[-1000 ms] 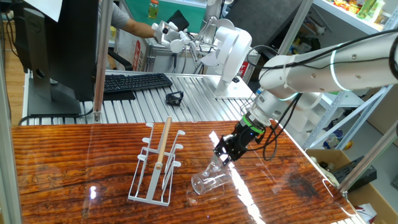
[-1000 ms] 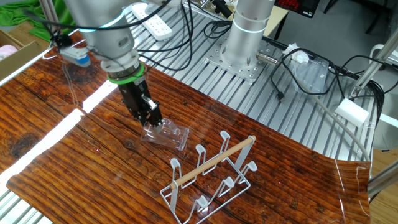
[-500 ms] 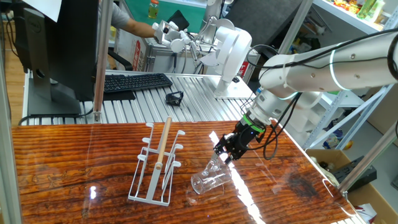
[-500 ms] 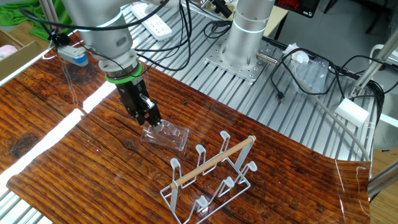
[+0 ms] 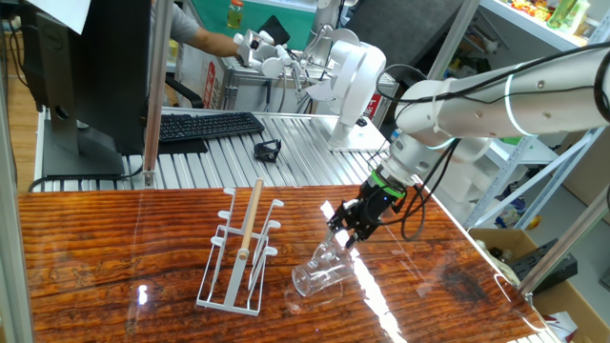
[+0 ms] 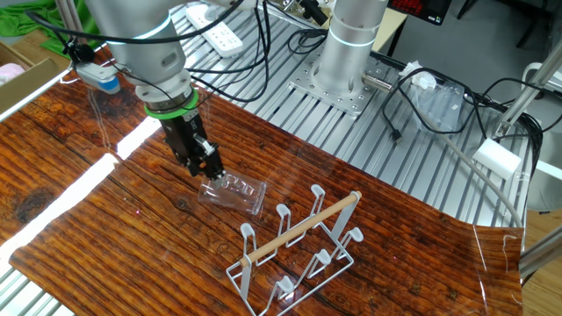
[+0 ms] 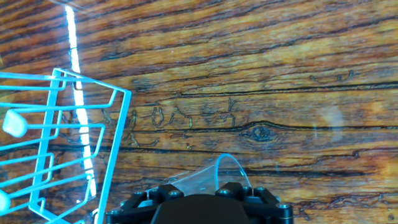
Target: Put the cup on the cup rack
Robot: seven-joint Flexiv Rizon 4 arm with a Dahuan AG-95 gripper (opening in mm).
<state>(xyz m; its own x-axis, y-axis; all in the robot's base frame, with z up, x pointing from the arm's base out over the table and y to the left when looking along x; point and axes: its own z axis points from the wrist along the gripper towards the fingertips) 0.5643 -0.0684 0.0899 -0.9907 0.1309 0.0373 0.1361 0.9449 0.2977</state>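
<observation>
The cup [image 5: 319, 269] is a clear glass tumbler lying tilted on the wooden table, base toward the front left. It also shows in the other fixed view [image 6: 235, 192]. My gripper [image 5: 343, 236] is at the cup's raised mouth end, just right of the cup rack, with its black fingers opening at the glass. In the other fixed view the gripper [image 6: 209, 168] touches the cup's left end. In the hand view the cup's curved edge [image 7: 229, 167] sticks out between the fingers. The cup rack [image 5: 240, 255] is white wire with a wooden rod; it stands left of the cup and shows at the left of the hand view [image 7: 68, 143].
The table's back edge meets a ribbed metal surface [image 5: 286, 152] that carries a keyboard [image 5: 205, 125] and the arm's base. A metal post [image 5: 152, 114] stands at the back left. The table's right edge [image 5: 486, 257] is close to the arm.
My gripper has shifted slightly up and toward the back with the cup's mouth end. The cup's base stays near the same spot on the table.
</observation>
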